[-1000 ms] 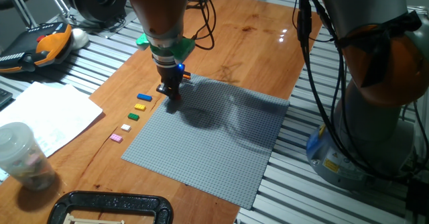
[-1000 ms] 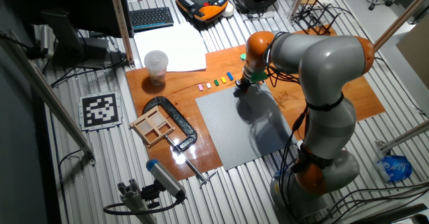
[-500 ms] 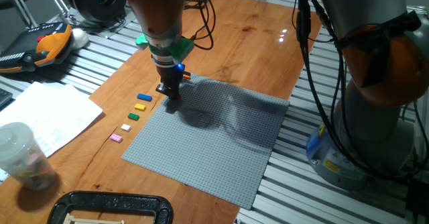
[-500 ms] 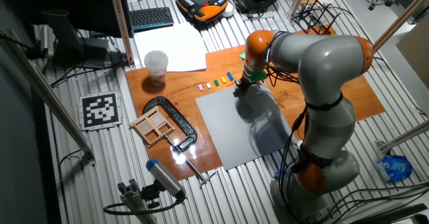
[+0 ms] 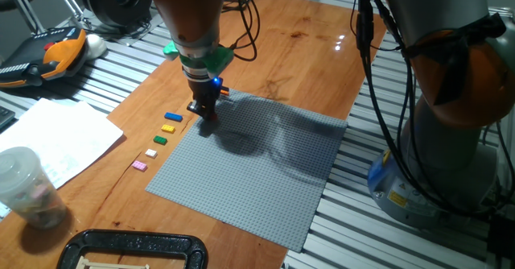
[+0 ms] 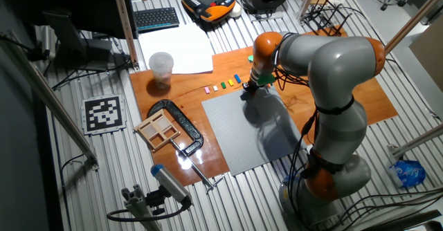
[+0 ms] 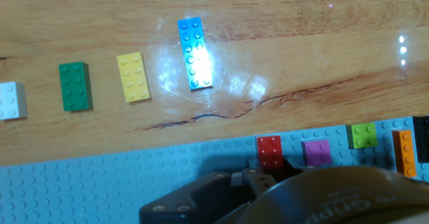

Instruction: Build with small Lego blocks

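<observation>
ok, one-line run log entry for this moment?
phase: placing | gripper: low at grey studded baseplate edge, jaws hidden | on plate: small red brick | loose on wood: blue brick

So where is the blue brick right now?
In the hand view the blue brick lies loose on the wooden table, right of the yellow brick and just off the grey baseplate.

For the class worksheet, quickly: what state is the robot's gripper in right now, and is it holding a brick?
Gripper: down at the edge of the grey baseplate; it is slightly open and opening; whether it is holding a brick cannot be told.
</observation>
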Robot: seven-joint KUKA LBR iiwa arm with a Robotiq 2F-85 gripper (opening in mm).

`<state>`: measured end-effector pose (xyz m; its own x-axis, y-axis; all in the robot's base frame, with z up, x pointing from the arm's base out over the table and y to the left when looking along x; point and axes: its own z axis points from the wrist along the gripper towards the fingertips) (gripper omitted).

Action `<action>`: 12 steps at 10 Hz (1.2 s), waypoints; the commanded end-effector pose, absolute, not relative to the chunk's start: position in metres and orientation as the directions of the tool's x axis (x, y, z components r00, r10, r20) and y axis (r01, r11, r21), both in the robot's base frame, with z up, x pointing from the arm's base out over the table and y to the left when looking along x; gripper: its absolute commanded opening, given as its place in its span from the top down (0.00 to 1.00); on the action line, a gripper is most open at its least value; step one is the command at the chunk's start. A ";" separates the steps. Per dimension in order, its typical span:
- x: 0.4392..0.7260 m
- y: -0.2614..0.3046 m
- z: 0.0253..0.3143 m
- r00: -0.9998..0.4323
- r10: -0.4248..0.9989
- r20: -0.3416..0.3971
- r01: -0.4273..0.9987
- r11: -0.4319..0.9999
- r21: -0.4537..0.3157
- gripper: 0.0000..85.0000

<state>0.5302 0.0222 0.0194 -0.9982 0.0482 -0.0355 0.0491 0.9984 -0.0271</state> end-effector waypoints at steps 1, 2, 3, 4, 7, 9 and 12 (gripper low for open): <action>0.532 0.022 0.022 -0.998 0.049 -0.040 0.050 0.998 -0.027 0.60; 0.532 0.022 0.023 -0.998 0.050 -0.040 0.052 0.998 -0.027 0.60; 0.532 0.022 0.024 -0.998 0.051 -0.037 0.052 0.998 -0.027 0.60; 0.531 0.021 0.024 -0.998 0.051 -0.036 0.052 0.998 -0.027 0.60; 0.532 0.021 0.030 -0.998 0.054 -0.027 0.055 0.998 -0.029 0.60; 0.532 0.022 0.035 -0.998 0.059 -0.021 0.059 0.998 -0.029 0.60; 0.532 0.022 0.042 -0.998 0.060 -0.016 0.061 0.998 -0.033 0.60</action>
<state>0.5322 0.0225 0.0425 -0.9980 0.0606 -0.0163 0.0611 0.9976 -0.0327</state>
